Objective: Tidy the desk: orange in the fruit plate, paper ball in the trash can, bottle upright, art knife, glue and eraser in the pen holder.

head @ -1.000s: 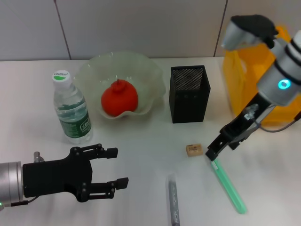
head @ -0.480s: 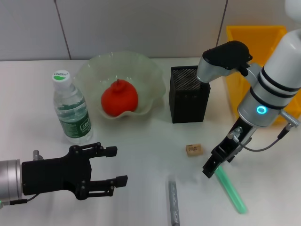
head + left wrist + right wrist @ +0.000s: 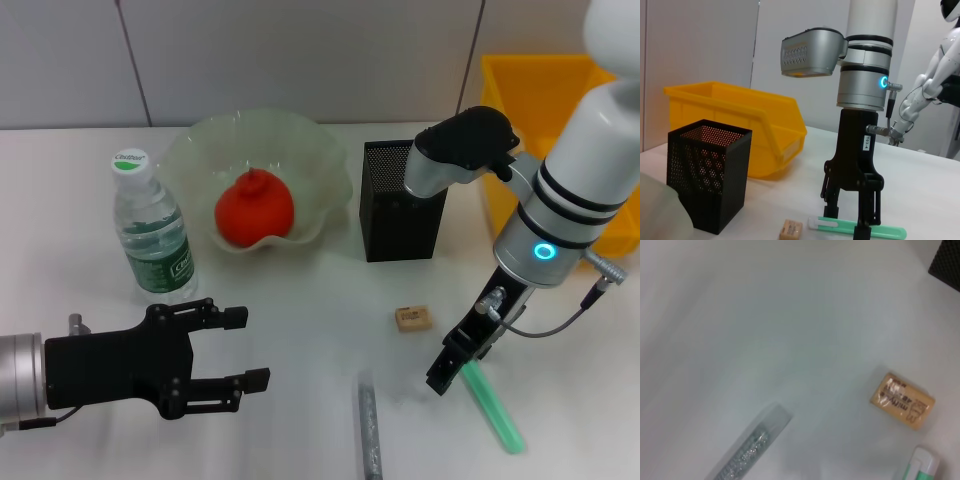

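Over green art knife [image 3: 490,402]: right gripper [image 3: 449,369] has lowered, jaws apart, straddling it.

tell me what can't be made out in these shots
- Yellow bin: its inside is hidden in the head view by the right arm and cut off by the edge, so no paper ball can be confirmed.
- Pen holder: its dark mesh walls hide any contents in the head and left wrist views.
- Glue stick: cut off at the bottom edge of the head view.
- Right gripper: whether it touches the green art knife is unclear.
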`<move>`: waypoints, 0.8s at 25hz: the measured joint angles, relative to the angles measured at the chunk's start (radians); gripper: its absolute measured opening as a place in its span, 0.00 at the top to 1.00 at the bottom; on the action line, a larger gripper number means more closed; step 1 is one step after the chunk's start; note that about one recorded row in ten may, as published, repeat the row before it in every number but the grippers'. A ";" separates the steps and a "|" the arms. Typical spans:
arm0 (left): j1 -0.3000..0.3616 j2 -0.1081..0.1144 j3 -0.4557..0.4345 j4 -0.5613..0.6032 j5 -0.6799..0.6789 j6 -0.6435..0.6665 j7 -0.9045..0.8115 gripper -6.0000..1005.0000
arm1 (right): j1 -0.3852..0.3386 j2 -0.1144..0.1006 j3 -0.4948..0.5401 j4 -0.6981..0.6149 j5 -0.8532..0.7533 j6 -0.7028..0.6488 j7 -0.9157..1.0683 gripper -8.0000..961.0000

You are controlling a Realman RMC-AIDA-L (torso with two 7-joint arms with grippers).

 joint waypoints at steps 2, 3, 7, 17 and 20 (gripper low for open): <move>-0.001 0.001 0.000 0.000 0.000 -0.001 0.000 0.20 | 0.000 0.000 -0.001 0.000 0.000 0.000 0.001 0.16; -0.002 0.001 0.000 0.000 0.000 -0.001 0.000 0.20 | 0.000 0.000 -0.002 0.000 -0.001 0.000 0.002 0.17; -0.003 0.001 0.000 0.001 0.000 -0.003 0.000 0.20 | 0.000 -0.002 -0.002 -0.001 -0.002 -0.001 0.004 0.22; -0.009 0.002 -0.005 0.002 0.000 -0.005 0.000 0.20 | 0.006 -0.003 -0.006 0.004 -0.009 -0.002 -0.001 0.50; -0.011 0.002 -0.005 0.002 0.000 -0.005 0.000 0.20 | 0.007 -0.003 -0.007 0.008 -0.016 -0.004 -0.001 0.52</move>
